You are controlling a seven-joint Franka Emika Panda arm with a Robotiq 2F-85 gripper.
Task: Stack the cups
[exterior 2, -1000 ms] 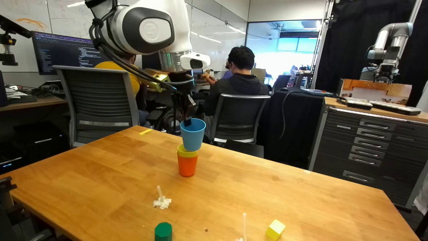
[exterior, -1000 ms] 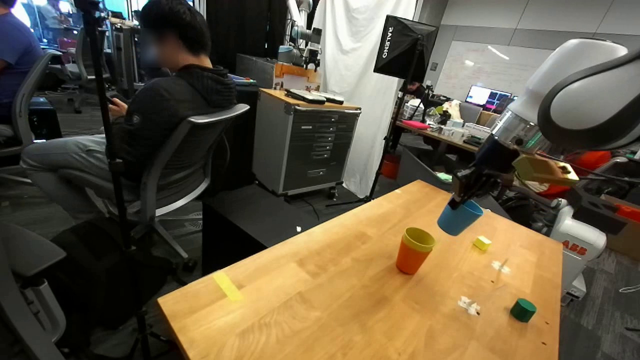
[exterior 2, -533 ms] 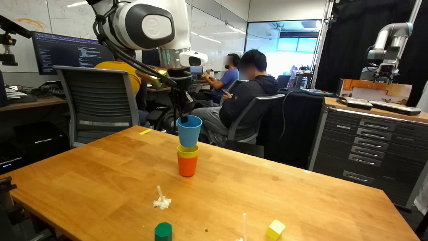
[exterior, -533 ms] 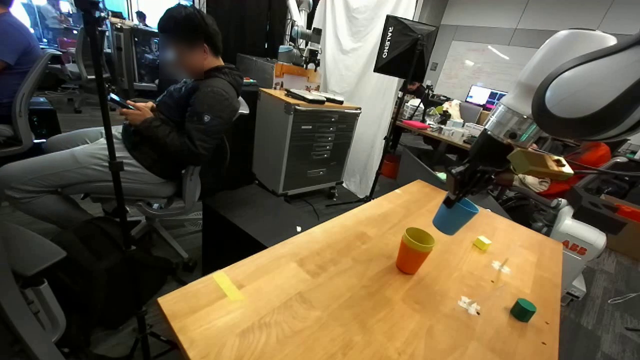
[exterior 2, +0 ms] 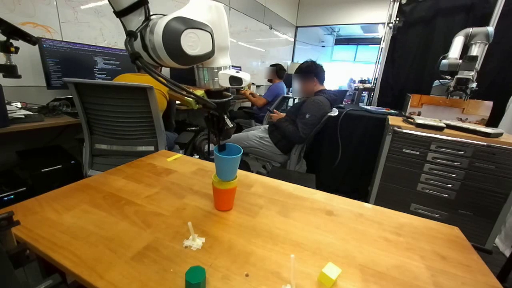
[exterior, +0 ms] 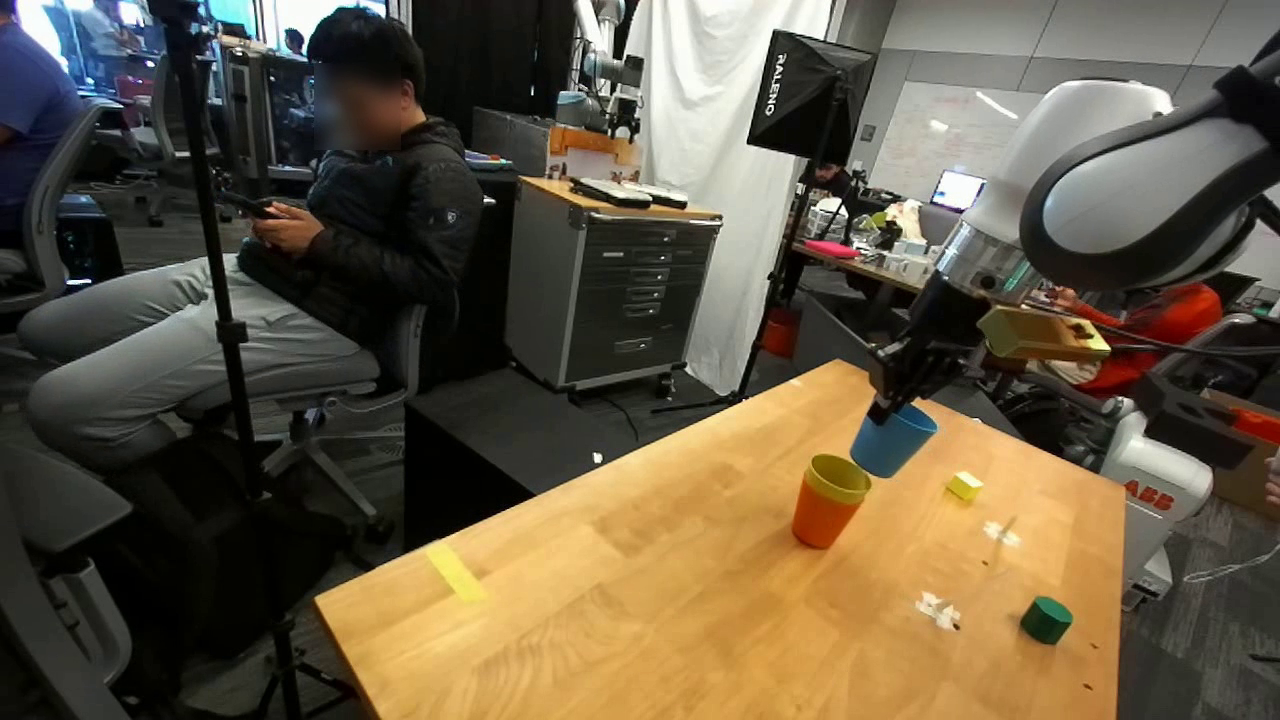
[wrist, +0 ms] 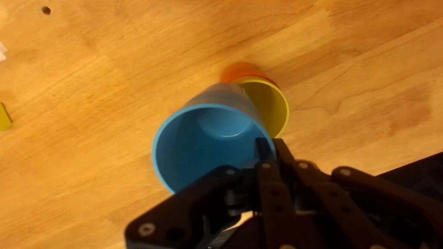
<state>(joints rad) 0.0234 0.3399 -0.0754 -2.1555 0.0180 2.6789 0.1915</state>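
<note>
"At the lower left of the frame, in an exterior view, what do you record?"

"One strip of yellow tape (exterior: 456, 572) on the wooden tabletop (exterior: 640, 590)."

"And right of centre?"

"The red-orange tumbler (exterior: 822, 522), standing upright, with the yellow tumbler (exterior: 840, 479) nested in it and its rim showing above."

"Next to the right?"

"The light blue tumbler (exterior: 893, 442), held above the tabletop, near the yellow rim. Whether the two touch, I cannot determine."

"Condition of the gripper (wrist: 273, 148)?"

"Clamped on the light blue tumbler's wall; the wrist view shows one finger (wrist: 263, 148) inside, the second outside."

"Further right?"

"A yellow cube (exterior: 965, 487), then, at lower right, a dark green faceted block (exterior: 1046, 621), both resting on the tabletop."
</note>
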